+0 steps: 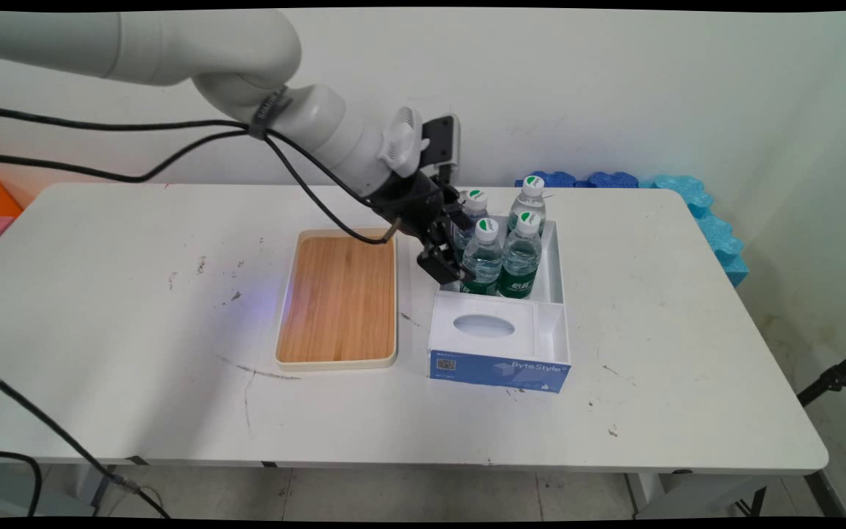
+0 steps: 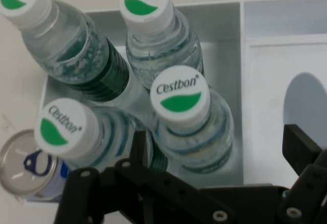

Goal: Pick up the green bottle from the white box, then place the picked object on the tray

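Black jaws of the gripper [image 2: 214,147] stand spread either side of one capped bottle [image 2: 186,122]; we find four bottles packed upright in a white box [image 1: 551,257] (can [image 2: 28,168] alongside), wooden tray [image 1: 338,297] on the counter [image 1: 136,330].

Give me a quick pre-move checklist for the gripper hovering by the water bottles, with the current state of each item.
1. Gripper open: ok; the fingers stand apart on either side of one bottle.
2. Nearest bottle between the fingers, cap on: ok.
3. All four bottles upright in the white box: ok.
4. Room around the nearest bottle: not ok; the neighbouring bottle stands close against it.
5. Can beside the box, near one finger's side: cannot tell whether it is clear of the fingers.
6. Wooden tray unobstructed: ok.
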Tool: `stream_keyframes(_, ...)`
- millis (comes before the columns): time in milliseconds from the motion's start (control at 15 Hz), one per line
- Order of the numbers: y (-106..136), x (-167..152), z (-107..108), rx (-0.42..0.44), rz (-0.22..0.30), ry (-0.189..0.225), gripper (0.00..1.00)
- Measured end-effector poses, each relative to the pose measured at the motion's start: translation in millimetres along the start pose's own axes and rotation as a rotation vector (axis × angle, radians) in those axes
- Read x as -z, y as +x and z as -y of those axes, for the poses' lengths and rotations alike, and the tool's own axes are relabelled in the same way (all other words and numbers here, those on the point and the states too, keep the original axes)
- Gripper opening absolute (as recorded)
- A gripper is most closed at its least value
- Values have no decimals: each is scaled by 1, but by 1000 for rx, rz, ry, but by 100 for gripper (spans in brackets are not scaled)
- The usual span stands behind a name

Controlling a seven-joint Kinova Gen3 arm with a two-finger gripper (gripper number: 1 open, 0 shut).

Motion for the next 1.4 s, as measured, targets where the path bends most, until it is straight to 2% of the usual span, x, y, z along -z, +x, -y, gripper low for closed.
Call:
stream_keyframes(667,4,-36,1,0,3,6,100)
stream_keyframes(733,4,-38,2,0,3,7,0)
stream_keyframes(1133,5,-41,0,4,4,8,0)
stream_keyframes(1400,11,-30,-2,23,-18,10,0)
